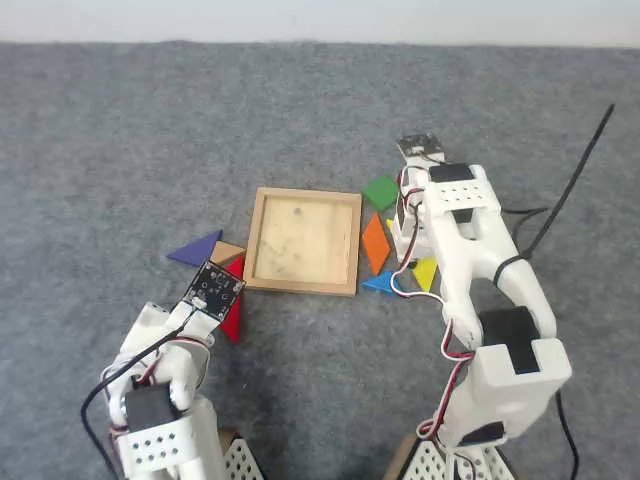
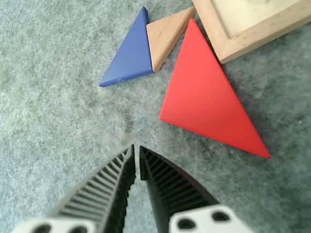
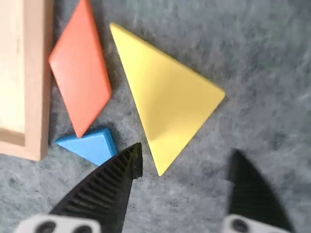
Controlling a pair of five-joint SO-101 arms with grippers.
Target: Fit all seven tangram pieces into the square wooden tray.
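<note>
The left gripper (image 2: 136, 158) is hanging pinched shut, holding nothing, near the red triangle (image 2: 206, 104). The right gripper (image 3: 187, 153) is gaping wide by the yellow triangle (image 3: 165, 97).

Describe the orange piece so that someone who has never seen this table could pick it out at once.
Start at the square wooden tray. Just off its edge on the side of the right arm lies the orange piece, between a green piece and a small blue triangle. It alone is a long slanted parallelogram; the yellow triangle beside it has three sides.
</note>
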